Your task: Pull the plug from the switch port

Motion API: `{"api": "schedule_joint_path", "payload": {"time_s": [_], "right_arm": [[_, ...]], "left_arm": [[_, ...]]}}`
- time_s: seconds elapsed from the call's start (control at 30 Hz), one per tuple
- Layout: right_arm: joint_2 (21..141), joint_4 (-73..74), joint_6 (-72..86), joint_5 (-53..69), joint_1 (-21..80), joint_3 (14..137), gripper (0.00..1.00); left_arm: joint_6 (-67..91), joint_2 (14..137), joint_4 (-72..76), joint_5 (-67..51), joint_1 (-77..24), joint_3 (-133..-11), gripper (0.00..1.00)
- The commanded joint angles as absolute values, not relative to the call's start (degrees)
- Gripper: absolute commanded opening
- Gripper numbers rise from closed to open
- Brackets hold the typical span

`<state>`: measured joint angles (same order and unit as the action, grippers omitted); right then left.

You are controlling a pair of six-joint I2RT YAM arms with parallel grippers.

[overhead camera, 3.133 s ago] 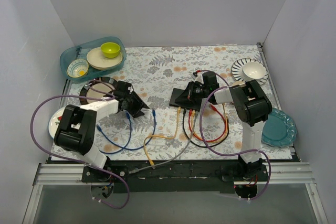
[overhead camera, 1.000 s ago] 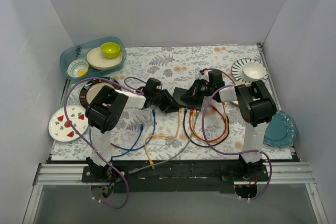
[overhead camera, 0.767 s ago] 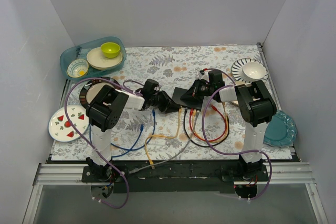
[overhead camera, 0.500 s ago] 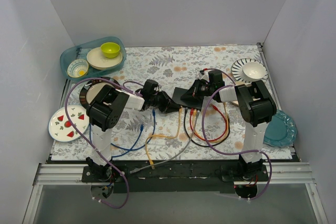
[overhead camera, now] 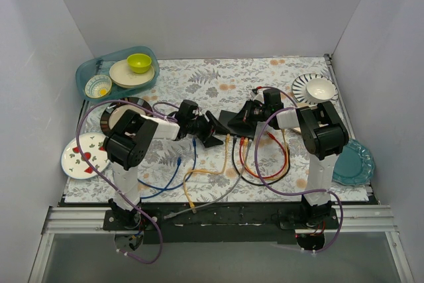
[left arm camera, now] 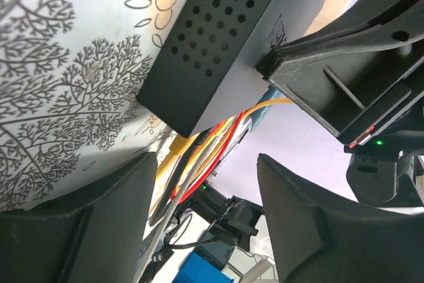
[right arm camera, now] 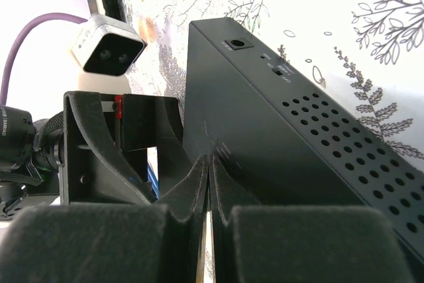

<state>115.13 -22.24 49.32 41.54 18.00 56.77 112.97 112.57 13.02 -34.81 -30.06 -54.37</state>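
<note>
The switch lies flat on the flowered cloth, near the middle of the table. Yellow, red and grey cables come out from its socket edge, the side toward the arms. The right gripper is closed with nothing between its fingers, and its tips press on the top face of the switch. The left gripper stands just beside the switch's left corner with its jaws apart, holding nothing; the cables show in the gap
</note>
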Motion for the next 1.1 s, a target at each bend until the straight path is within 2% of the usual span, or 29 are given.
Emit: {"api": "schedule_joint_path", "payload": {"time_s": [0.0,0.07,0.2,0.4,0.53,0.63,0.73,0.9,1.07], "right_arm": [[118.1,-16.5,46.3,36.0,17.8,54.8,0.06],[118.0,-16.5,46.3,35.9,17.8,54.8,0.06],[118.0,-16.5,46.4,35.9,17.8,54.8,0.06],[118.3,-17.0,46.5,35.9,17.8,54.6,0.06],[118.4,-17.1,46.6,35.9,17.8,54.7,0.06],[118.4,-17.2,46.6,35.9,17.8,54.5,0.06],[118.3,-17.4,46.7,36.0,17.8,54.3,0.06],[118.3,-17.6,46.6,36.1,17.8,54.0,0.06],[118.4,-17.8,46.7,36.2,17.7,53.8,0.06]], "left_arm": [[109.6,115.7,0.4,-28.1,-29.4,-54.9,0.56],[108.6,117.4,-1.6,-28.0,-29.4,-56.1,0.49],[107.8,119.3,-3.3,-26.7,-29.4,-58.3,0.4],[108.9,119.4,-2.9,-24.7,-29.3,-59.1,0.36],[110.1,118.8,-2.0,-21.5,-29.3,-58.9,0.28],[111.6,117.6,-0.3,-18.8,-29.3,-58.1,0.26],[112.6,116.2,5.5,-17.1,-29.4,-55.4,0.28],[111.3,116.4,8.4,-15.6,-29.5,-54.2,0.37],[109.7,114.5,12.0,-11.8,-30.7,-51.7,0.38]]}}
